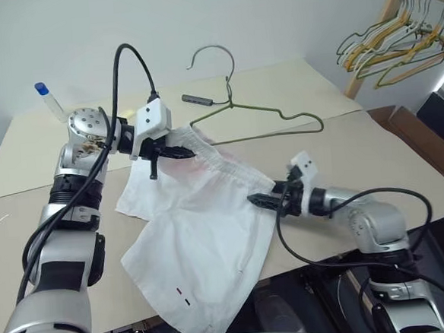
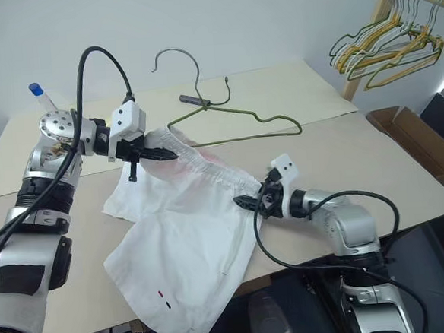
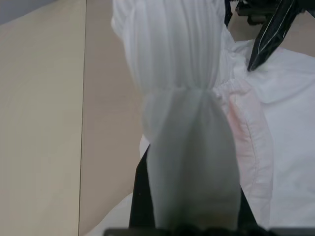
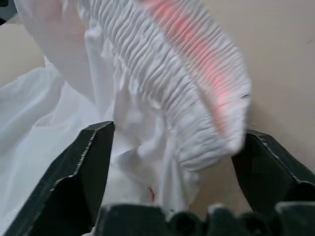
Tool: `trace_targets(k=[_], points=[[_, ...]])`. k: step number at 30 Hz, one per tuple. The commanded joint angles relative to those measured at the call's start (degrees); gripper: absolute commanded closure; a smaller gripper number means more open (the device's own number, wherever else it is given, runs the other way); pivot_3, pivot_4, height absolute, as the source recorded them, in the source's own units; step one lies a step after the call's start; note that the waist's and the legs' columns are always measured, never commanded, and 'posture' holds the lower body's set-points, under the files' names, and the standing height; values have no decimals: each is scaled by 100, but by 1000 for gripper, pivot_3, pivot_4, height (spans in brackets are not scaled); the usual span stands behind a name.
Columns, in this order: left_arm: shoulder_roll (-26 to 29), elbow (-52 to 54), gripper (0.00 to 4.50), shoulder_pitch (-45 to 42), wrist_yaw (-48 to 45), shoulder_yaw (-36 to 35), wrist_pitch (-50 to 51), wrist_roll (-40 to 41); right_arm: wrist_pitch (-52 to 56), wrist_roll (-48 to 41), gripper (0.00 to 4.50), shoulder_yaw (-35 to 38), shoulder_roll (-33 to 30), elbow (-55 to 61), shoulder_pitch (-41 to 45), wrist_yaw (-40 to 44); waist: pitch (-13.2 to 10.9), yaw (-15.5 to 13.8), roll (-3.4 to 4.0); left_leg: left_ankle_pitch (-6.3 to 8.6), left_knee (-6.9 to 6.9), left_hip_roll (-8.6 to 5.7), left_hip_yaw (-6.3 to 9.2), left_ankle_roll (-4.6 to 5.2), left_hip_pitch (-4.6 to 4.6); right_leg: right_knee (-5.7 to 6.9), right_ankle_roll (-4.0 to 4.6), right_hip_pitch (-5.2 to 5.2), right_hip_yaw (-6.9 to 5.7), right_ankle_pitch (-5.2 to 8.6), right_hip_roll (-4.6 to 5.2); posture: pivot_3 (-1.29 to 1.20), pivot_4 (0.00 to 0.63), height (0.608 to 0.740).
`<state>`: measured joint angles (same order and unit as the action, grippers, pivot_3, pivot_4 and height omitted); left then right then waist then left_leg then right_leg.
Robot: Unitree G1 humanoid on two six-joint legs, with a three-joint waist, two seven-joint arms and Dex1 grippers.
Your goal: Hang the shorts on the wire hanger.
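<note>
The white crinkled shorts (image 1: 204, 244) lie spread on the beige table (image 1: 374, 156), one leg hanging over the front edge. My left gripper (image 1: 181, 148) is shut on the left end of the elastic waistband and holds it lifted off the table; in the left wrist view the bunched cloth (image 3: 189, 147) covers the fingers. My right gripper (image 1: 261, 200) is open at the waistband's right end, and the pink-tinted waistband (image 4: 197, 93) sits between its spread fingers (image 4: 83, 167). The wire hanger (image 1: 280, 118) lies just behind the shorts, hook up, its left corner hidden behind the raised cloth.
A small dark bar (image 1: 197, 100) lies on the table by the hanger's hook. A tube with a blue cap (image 1: 47, 99) stands at the far left. A wooden rack with several hangers (image 1: 396, 44) and a cardboard box (image 1: 426, 141) are at the right.
</note>
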<state>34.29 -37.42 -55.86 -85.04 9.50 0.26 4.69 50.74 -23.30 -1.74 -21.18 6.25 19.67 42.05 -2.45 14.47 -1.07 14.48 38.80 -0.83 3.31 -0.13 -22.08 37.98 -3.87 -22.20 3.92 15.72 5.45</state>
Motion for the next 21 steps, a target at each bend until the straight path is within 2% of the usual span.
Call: trace_targets(k=[1, 9, 12, 16, 21], points=[[87, 236, 4500, -27, 76, -189, 56, 156, 21, -115, 1658, 8, -6, 17, 184, -34, 0, -22, 0, 0, 0, -1, 0, 0, 0, 0, 0, 0, 0, 0, 0, -189, 0, 740], [204, 463, 4500, 198, 140, -274, 152, 189, -34, -320, 4476, 336, -320, 1, 131, 94, 0, -89, 0, 0, -1, 0, 2, 0, 2, 1, 0, 0, 0, 0, -2, -189, 0, 740], [328, 562, 4500, 329, 105, -346, 257, 265, -91, -291, 4476, 444, -504, -4, 88, 10, 0, -95, 0, 0, -1, 0, 2, 0, 1, 0, 0, 0, 0, 0, -1, -197, 0, 740], [812, 756, 4500, 731, -368, -232, 49, 235, -306, -160, 4476, 693, -798, -195, 172, -122, 1, -62, 1, 0, -3, 1, 0, 0, 5, 1, 0, -1, 2, 0, -3, -202, 0, 740], [996, 563, 4500, 828, -238, -111, -195, 2, -375, -273, 4476, 875, -1148, -267, 292, -18, 1, -109, 1, 0, 1, 0, 0, 0, 4, 0, 0, 2, 2, 0, -2, -204, 0, 740]])
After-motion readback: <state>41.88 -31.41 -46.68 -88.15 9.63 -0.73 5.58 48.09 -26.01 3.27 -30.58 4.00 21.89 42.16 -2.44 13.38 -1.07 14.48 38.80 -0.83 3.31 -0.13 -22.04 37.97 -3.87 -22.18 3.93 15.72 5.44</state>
